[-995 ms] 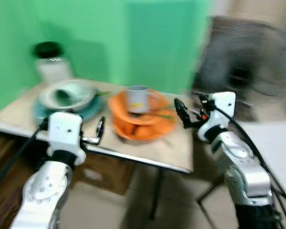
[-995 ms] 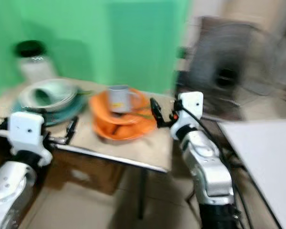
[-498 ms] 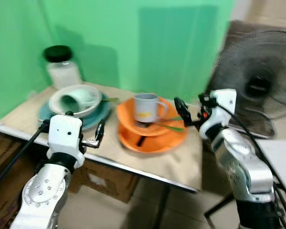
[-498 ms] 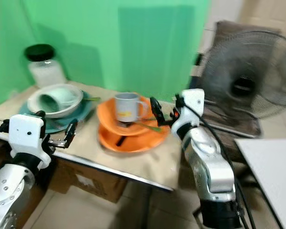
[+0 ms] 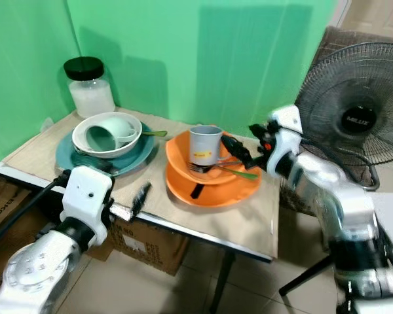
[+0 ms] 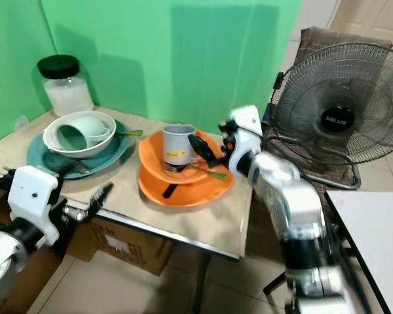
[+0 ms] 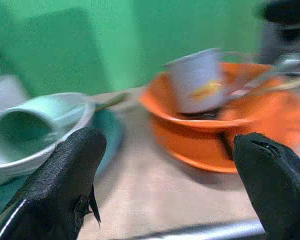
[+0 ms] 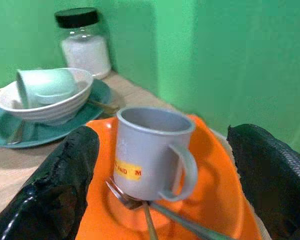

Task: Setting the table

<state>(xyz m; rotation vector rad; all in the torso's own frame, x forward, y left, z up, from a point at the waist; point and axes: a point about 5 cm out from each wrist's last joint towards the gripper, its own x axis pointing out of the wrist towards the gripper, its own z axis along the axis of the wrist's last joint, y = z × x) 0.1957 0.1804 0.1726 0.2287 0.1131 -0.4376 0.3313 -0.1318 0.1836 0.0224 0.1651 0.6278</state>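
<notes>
Our right gripper (image 8: 155,150) hangs wide open and empty over the orange bowl (image 5: 209,160), its fingers (image 8: 55,185) spread to either side of the grey mug (image 8: 150,152). The mug stands upright in the bowl, which sits on an orange plate (image 5: 213,190) on the table (image 5: 236,219). A fork (image 5: 223,170) lies in the bowl against the mug's foot. Our left gripper (image 5: 141,196) is moving, open and empty at the table's near edge. We judge the risk to be the fork: closing on the mug could catch it and flick it out, or a finger could strike the handle and tip the mug.
</notes>
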